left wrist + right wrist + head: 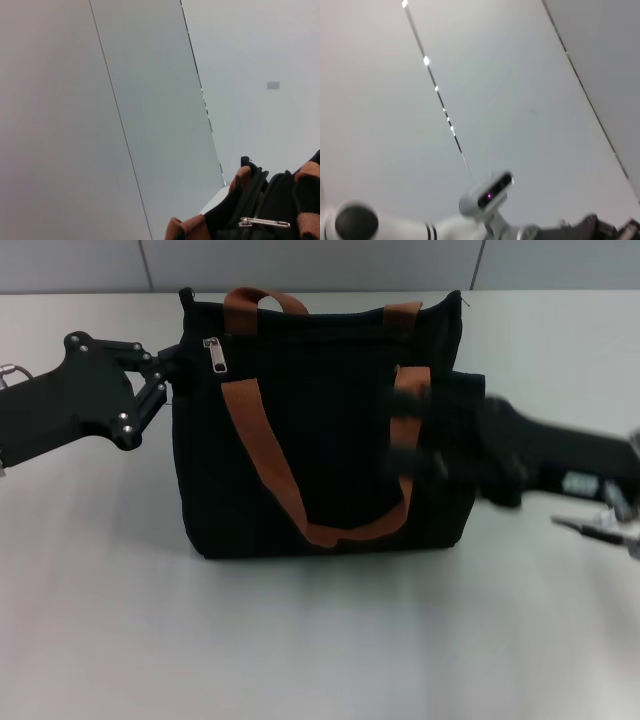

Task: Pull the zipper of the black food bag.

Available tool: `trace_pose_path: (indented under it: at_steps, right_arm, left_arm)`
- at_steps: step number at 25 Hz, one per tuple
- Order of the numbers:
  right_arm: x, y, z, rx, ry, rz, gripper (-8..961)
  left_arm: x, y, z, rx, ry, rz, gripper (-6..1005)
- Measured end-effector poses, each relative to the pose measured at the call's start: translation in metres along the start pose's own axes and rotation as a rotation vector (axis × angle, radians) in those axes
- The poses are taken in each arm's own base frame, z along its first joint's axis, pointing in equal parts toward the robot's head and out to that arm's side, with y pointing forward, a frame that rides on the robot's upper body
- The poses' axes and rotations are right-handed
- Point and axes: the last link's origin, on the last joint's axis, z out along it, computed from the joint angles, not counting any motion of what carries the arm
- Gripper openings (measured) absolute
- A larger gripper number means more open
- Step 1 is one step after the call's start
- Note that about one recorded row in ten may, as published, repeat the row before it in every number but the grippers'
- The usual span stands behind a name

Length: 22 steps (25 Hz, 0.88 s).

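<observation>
The black food bag (320,440) stands upright in the middle of the white table, with orange-brown straps (265,455) hanging down its front. The silver zipper pull (216,355) hangs at the bag's top left corner. It also shows in the left wrist view (265,223), lying on the bag's top edge (280,197). My left gripper (168,375) is against the bag's upper left side, just left of the zipper pull. My right gripper (410,430) is blurred in front of the bag's right side, near the strap. The right wrist view shows no bag.
The white table (320,640) stretches in front of the bag and to both sides. A grey panelled wall (320,262) stands behind it. The right wrist view looks across at the robot's left wrist camera (487,195).
</observation>
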Motion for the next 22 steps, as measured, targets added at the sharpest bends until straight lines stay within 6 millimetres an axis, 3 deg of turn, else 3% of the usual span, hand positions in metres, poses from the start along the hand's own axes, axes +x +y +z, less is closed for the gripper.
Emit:
trace_pose_path:
  at_steps: [4, 9, 16, 22]
  right_arm:
    - [-0.03, -0.021, 0.031, -0.011, 0.039, 0.171, 804]
    - [-0.046, -0.039, 0.056, 0.033, 0.116, 0.256, 803]
    - [-0.064, -0.051, 0.086, 0.087, 0.255, 0.281, 803]
    - [-0.079, -0.059, 0.098, 0.133, 0.322, 0.246, 802]
  left_arm:
    - [0.001, 0.002, 0.001, 0.001, 0.021, 0.016, 20]
    - [0.002, 0.003, 0.002, 0.008, 0.033, 0.023, 20]
    - [0.002, 0.004, 0.002, 0.008, 0.035, 0.022, 20]
    - [0.003, 0.002, 0.002, 0.021, 0.038, 0.02, 20]
